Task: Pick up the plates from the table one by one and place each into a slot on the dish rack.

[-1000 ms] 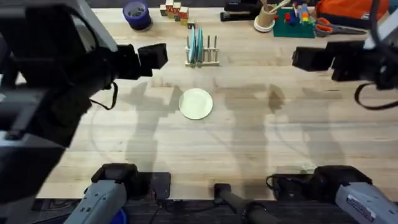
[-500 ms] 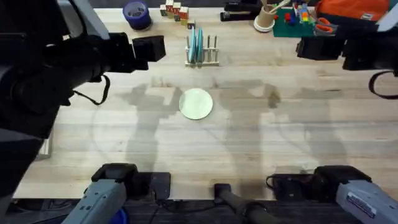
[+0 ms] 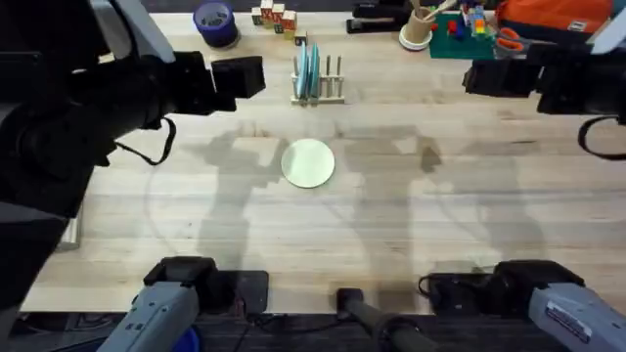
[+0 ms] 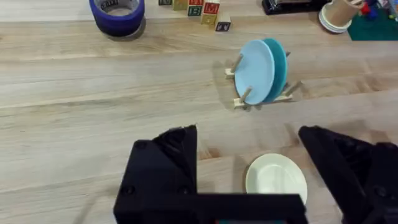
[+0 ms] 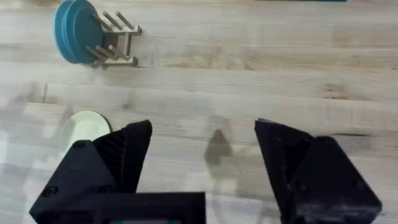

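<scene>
Overhead: dish rack [image 3: 318,80] holds blue plates [image 3: 309,68].

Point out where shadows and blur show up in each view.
Overhead: soft arm shadows fall across the table around the cream plate; the left arm looms large, dark and blurred. Left wrist: the left gripper is blurred at the bottom edge, the dish rack sharp. Right wrist: a small shadow lies between the right gripper fingers.

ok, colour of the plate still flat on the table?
Pale cream-yellow plate; clearest in the overhead view.
</scene>
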`<state>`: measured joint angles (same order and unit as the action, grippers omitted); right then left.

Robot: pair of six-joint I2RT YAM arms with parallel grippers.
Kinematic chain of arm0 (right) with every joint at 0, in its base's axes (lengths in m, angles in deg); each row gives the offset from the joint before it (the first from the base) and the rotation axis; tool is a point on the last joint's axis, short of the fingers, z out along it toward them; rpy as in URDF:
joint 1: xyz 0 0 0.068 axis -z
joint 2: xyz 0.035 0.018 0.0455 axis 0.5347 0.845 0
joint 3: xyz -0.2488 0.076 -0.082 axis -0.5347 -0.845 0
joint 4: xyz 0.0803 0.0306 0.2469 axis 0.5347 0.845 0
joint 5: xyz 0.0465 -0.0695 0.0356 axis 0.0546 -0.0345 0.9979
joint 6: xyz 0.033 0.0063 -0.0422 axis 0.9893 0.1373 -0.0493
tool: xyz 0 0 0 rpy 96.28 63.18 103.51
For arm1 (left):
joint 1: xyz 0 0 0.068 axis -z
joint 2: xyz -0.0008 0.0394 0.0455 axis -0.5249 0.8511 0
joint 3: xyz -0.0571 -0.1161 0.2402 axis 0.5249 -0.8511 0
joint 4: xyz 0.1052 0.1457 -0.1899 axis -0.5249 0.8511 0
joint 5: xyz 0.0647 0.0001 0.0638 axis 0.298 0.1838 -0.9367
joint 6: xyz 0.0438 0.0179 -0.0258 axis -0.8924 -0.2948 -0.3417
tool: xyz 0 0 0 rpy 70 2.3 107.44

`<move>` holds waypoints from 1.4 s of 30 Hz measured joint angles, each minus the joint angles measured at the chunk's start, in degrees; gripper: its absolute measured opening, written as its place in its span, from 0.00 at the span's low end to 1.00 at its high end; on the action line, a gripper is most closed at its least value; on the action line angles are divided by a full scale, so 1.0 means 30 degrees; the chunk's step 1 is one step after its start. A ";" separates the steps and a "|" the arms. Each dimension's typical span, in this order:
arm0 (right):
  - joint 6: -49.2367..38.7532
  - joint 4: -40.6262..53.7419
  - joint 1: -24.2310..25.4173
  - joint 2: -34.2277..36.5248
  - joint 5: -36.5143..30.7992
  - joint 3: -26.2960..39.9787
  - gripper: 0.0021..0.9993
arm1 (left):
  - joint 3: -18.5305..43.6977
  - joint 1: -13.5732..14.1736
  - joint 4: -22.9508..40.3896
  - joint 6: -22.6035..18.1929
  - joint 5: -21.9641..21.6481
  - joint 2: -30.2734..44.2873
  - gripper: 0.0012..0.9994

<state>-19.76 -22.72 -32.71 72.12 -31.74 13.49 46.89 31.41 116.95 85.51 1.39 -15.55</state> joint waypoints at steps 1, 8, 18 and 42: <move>0.0004 0.0000 0.0000 0.0000 0.0000 0.0000 1.00 | 0.0000 0.0000 -0.0003 0.0000 0.0006 0.0000 0.99; 0.0007 0.0000 0.0000 0.0000 0.0005 0.0000 1.00 | 0.0000 0.0007 0.0000 0.0002 0.0732 0.0000 0.99; 0.0015 0.0007 0.0000 0.0000 0.0007 0.0000 1.00 | 0.0000 0.0288 -0.0138 0.3203 0.1446 0.0000 0.99; 0.0058 0.0007 0.0000 -0.0004 0.0007 0.0000 1.00 | 0.0000 0.0291 0.1632 0.6820 0.3818 0.0000 0.32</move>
<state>-19.58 -22.70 -32.71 72.11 -31.72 13.49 46.89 32.29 121.85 105.98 12.85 -15.55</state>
